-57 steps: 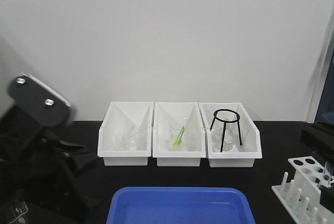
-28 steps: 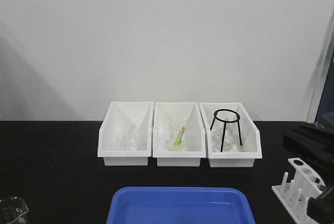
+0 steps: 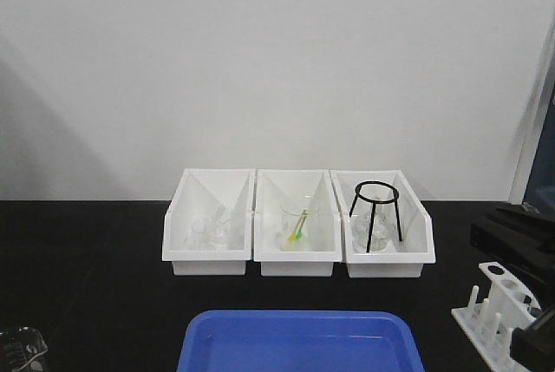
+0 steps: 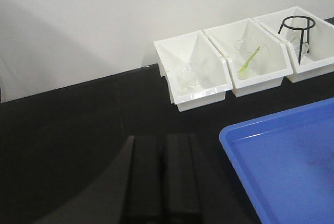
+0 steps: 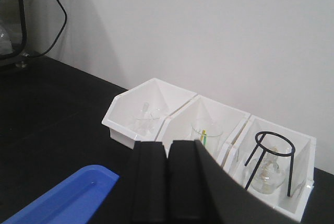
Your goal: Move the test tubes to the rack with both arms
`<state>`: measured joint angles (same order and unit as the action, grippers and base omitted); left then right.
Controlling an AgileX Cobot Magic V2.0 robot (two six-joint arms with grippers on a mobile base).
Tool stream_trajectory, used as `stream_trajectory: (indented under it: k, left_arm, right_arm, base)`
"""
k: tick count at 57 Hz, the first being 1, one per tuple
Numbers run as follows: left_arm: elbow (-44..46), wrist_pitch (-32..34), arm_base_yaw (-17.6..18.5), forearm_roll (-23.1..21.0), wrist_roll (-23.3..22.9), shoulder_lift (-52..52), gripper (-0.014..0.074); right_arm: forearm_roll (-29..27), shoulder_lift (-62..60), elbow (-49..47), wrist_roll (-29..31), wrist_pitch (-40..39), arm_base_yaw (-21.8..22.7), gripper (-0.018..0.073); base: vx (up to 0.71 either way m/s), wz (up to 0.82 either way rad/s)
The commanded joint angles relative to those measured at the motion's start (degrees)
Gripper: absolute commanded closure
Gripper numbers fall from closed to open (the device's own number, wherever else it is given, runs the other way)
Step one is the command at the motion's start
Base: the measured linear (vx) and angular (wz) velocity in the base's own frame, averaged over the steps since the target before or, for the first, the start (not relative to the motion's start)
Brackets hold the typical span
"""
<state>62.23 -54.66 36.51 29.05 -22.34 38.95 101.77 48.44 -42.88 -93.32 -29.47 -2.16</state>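
Looking like the very end: both grippers, left gripper (image 4: 163, 177) and right gripper (image 5: 168, 182), have fingers pressed together, holding nothing. The rack (image 3: 503, 311) sits far right, not empty; test tubes aren't clearly visible, but next means just staying at rest.

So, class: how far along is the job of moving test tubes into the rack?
The job looks done: the rack showed a clear tube before the arms drew back. Nothing is in hand: the left gripper and right gripper are both shut on nothing. No transfers seem to remain; clear glassware sits in the left bin.
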Motion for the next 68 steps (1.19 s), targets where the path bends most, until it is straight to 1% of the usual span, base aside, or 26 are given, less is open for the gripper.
stream_trajectory:
  k: [1, 7, 10, 15, 18, 21, 25, 28, 31, 35, 37, 40, 45, 46, 51, 54, 58, 60, 61, 63, 68]
  left_arm:
    - [1.8, 3.6, -0.1, 1.4, -0.5, 0.1, 0.0617]
    - [1.5, 5.2, -0.1, 1.4, -0.3, 0.2, 0.0617]
    - [0.3, 8.1, -0.1, 1.5, 0.0, 0.2, 0.0617]
    - [-3.0, 13.4, -0.1, 1.3, 3.3, 0.2, 0.0617]
    - [-5.4, 16.0, -0.1, 1.1, 4.5, 0.2, 0.0617]
    - [-8.3, 19.0, -1.0, 0.0, 4.5, 0.2, 0.0617]
    - [-12.1, 22.9, -3.7, -3.1, 4.3, 0.0, 0.0617]
    - [-15.2, 25.9, -6.8, -7.0, 4.3, -0.7, 0.0617]
    - [-18.2, 29.4, -10.2, -11.0, 5.6, -1.3, 0.0617]
    - [-23.0, 35.0, -14.7, -17.9, 10.0, -2.6, 0.0617]
    - [-26.3, 39.2, -17.3, -22.4, 13.1, -3.4, 0.0617]
    - [-30.5, 44.6, -20.3, -28.4, 18.7, -4.6, 0.0617]
    - [-39.3, 54.1, -25.2, -41.2, 28.0, -7.3, 0.0617]
    - [-51.0, 62.7, -29.0, -46.3, 32.3, -14.2, 0.0617]
    - [-57.7, 65.9, -30.5, -44.5, 32.1, -20.2, 0.0617]
    - [-61.7, 66.3, -31.2, -43.0, 32.1, -24.4, 0.0617]
    - [-66.0, 66.0, -32.0, -42.6, 31.2, -29.5, 0.0617]
    - [-65.9, 62.0, -32.3, -42.2, 31.0, -31.4, 0.0617]
    - [-65.5, 58.6, -32.6, -41.0, 31.2, -32.8, 0.0617]
    - [-65.3, 55.1, -32.6, -39.0, 31.1, -34.8, 0.0617]
    - [-65.5, 50.1, -32.6, -36.3, 30.4, -39.6, 0.0617]
  right_arm:
    - [-1.4, -0.4, -1.6, 0.1, 1.3, 0.1, 0.0567]
    - [-1.4, -0.4, -1.6, 0.1, 1.3, 0.1, 0.0567]
    - [-1.4, -0.4, -1.6, 0.1, 1.3, 0.1, 0.0567]
    - [-1.4, -0.4, -1.6, 0.1, 1.3, 0.1, 0.0567]
    - [-1.4, -0.4, -1.6, 0.1, 1.3, 0.1, 0.0567]
    - [-1.4, -0.4, -1.6, 0.1, 1.3, 0.1, 0.0567]
    - [-1.4, -0.4, -1.6, 0.1, 1.3, 0.1, 0.0567]
    - [-1.4, -0.4, -1.6, 0.1, 1.3, 0.1, 0.0567]
    - [-1.4, -0.4, -1.6, 0.1, 1.3, 0.1, 0.0567]
    - [-1.4, -0.4, -1.6, 0.1, 1.3, 0.1, 0.0567]
    - [-1.4, -0.4, -1.6, 0.1, 1.3, 0.1, 0.0567]
    - [-1.4, -0.4, -1.6, 0.1, 1.3, 0.1, 0.0567]
    - [-1.4, -0.4, -1.6, 0.1, 1.3, 0.1, 0.0567]
    - [-1.4, -0.4, -1.6, 0.1, 1.5, 0.1, 0.0567]
    - [-1.4, -0.4, -1.6, 0.1, 1.5, 0.1, 0.0567]
    - [-1.4, -0.4, -1.6, 0.1, 1.5, 0.1, 0.0567]
    - [-1.4, -0.4, -1.6, 0.1, 1.5, 0.1, 0.0567]
    - [-1.4, -0.4, -1.6, 0.1, 1.5, 0.1, 0.0567]
    - [-1.4, -0.4, -1.6, 0.1, 1.5, 0.1, 0.0567]
    - [-1.4, -0.4, -1.6, 0.1, 1.5, 0.1, 0.0567]
    - [-1.4, -0.4, -1.6, 0.1, 1.5, 0.1, 0.0567]
  base:
    - [0.0, 0.0]
    - [0.0, 0.0]
    - [0.0, 0.0]
    - [0.0, 0.0]
    - [0.0, 0.0]
    - [0.0, 0.0]
    - [0.0, 0.0]
    - [0.0, 0.0]
    - [0.0, 0.0]
    - [0.0, 0.0]
    - [0.0, 0.0]
    - [0.0, 0.0]
    - [0.0, 0.0]
    - [0.0, 0.0]
    - [0.0, 0.0]
    - [0.0, 0.0]
    - [0.0, 0.0]
    - [0.0, 0.0]
    - [0.0, 0.0]
    - [0.0, 0.0]
    - [0.0, 0.0]
